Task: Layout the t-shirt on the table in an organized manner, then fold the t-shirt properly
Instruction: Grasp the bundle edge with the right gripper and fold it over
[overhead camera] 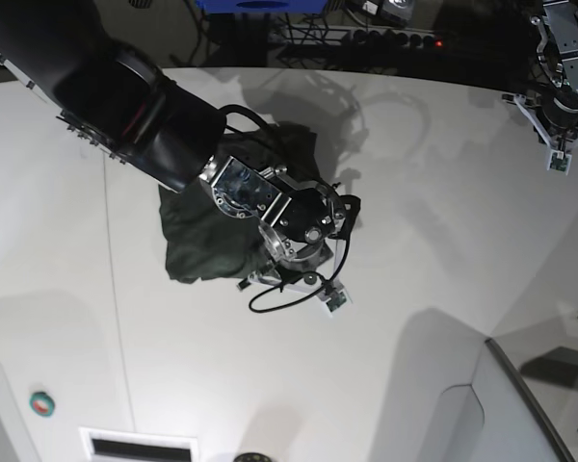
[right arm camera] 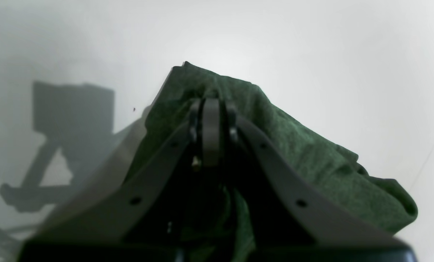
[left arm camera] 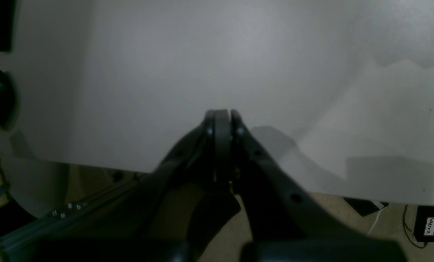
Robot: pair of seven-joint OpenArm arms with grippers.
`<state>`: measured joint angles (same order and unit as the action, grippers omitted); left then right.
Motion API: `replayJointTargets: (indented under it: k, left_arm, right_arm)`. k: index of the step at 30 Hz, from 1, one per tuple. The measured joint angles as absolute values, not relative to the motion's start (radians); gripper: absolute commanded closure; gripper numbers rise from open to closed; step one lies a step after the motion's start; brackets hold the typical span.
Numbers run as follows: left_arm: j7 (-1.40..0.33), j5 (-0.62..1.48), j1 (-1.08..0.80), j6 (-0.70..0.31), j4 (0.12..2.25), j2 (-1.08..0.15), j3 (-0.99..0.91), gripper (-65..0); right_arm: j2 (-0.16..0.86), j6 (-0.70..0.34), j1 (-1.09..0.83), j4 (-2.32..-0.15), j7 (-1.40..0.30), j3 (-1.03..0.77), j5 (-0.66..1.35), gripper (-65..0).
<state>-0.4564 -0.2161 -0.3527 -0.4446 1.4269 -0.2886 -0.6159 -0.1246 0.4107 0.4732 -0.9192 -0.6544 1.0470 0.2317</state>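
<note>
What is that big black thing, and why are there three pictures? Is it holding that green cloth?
It is a robot with two arms. One picture looks down from above at the white table. The other two come from small cameras fixed near each arm's end effector, the pinching part at the tip.

In the top view, the big black arm over the middle is the robot's right arm. Its camera shows the right end effector pinched shut on the green t-shirt, which drapes from it. From above, the shirt is a dark compact shape, mostly flat and partly folded.

The left end effector is closed too, but it holds nothing. It sits near the table's edge, away from the shirt, at the far corner of the top view.
</note>
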Motion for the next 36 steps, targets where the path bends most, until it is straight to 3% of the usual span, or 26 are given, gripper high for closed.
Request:
replayJointTargets:
  k: [6,18,19,23,29,36]
  left_arm:
    - [-0.457,-0.216,-0.352,-0.445,1.427,-0.288,-0.616,0.0]
    - [-0.459,-0.216,-0.351,-0.445,1.426,-0.289,-0.616,0.0]
    - [-0.459,-0.216,-0.349,-0.445,1.426,-0.289,-0.616,0.0]
    - [-0.456,-0.214,-0.347,-0.445,1.401,-0.290,-0.616,0.0]
    - [-0.459,-0.218,-0.346,-0.444,1.378,-0.291,-0.618,0.0]
    - [-0.456,-0.217,-0.344,-0.444,1.384,-0.292,-0.617,0.0]
  right_arm:
    - [-0.136,0.411,0.471,-0.942,-0.594,0.964,0.399,-0.2]
    - [-0.129,0.411,0.470,-0.942,-0.540,0.939,0.403,-0.9]
    - [-0.128,0.411,0.469,-0.942,-0.534,0.940,0.402,-4.1]
    - [-0.124,0.389,0.455,-0.982,-0.591,0.941,0.448,-26.7]
    - [-0.030,0.375,0.357,-1.312,-0.708,0.943,0.442,-20.9]
    - [-0.011,0.377,0.142,-1.362,-0.769,0.943,0.162,-20.9]
